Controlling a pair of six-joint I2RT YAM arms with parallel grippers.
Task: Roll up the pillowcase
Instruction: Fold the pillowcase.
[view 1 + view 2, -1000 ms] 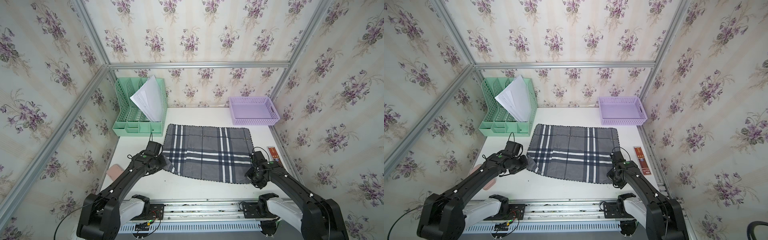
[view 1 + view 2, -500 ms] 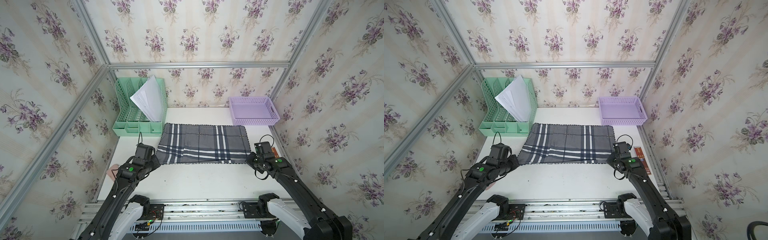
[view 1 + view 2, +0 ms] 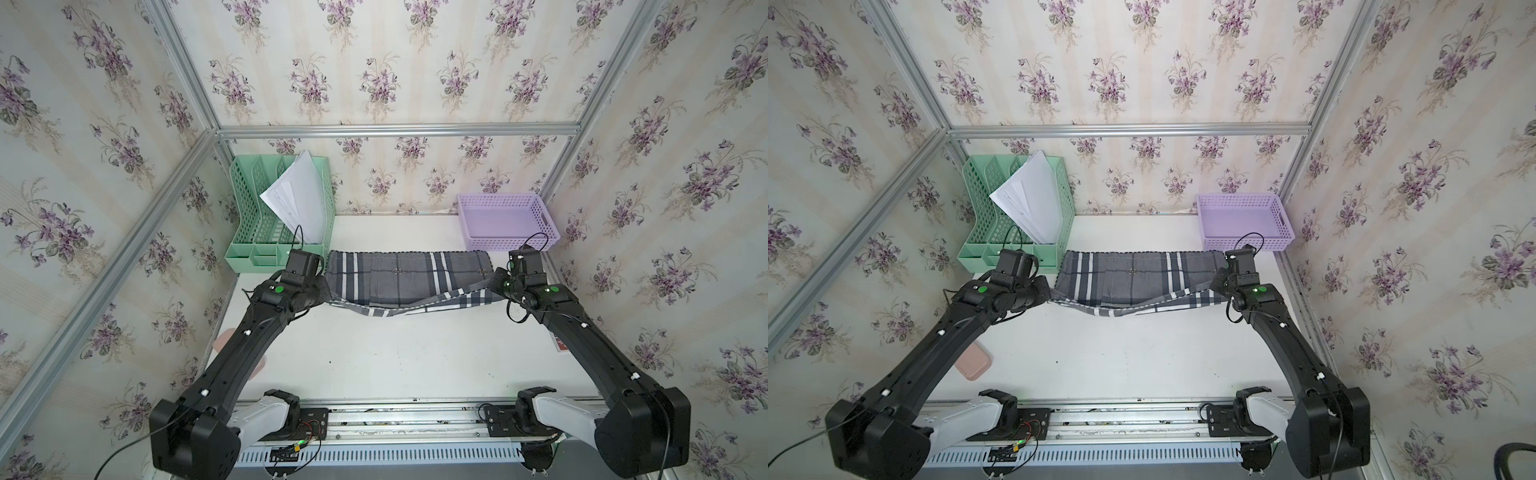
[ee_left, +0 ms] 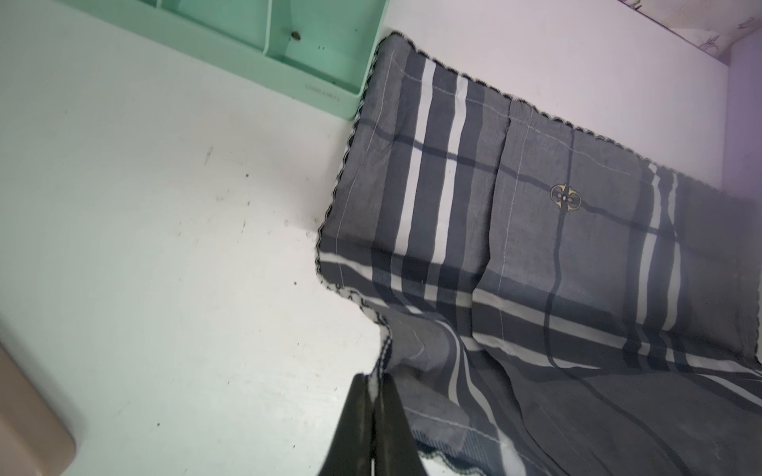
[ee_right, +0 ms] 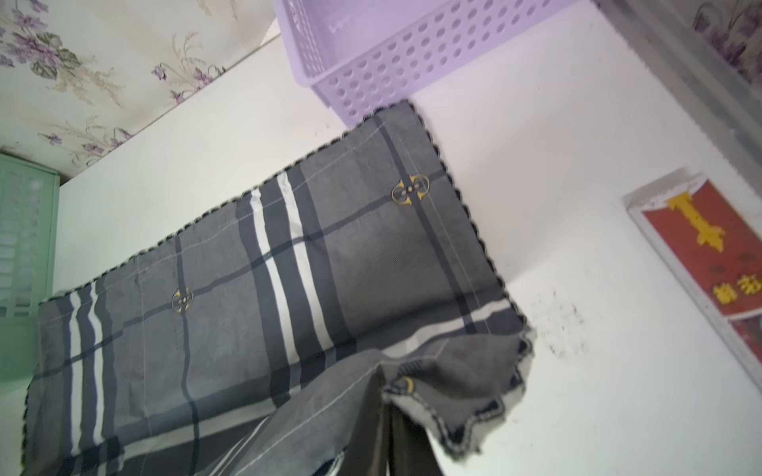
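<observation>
Soft plaid pillowcase [image 3: 405,278], scalloped stitched edge

A mint-green plastic mesh file organiser [image 3: 249,224] stands left of centre in both top views, with loose white paper sheets [image 3: 299,195] leaning in its rightmost slot, and a lilac perforated plastic basket [image 3: 505,243] sits right of centre on the same white tabletop [image 3: 395,357]. A flat salmon-pink pad with rounded corners [image 3: 972,361] lies at the table's left edge, lower in the frame. A red card with gold print [image 5: 709,255] lies flat by the right edge — violet-sprigged wallpaper [image 3: 374,62] all around.
</observation>
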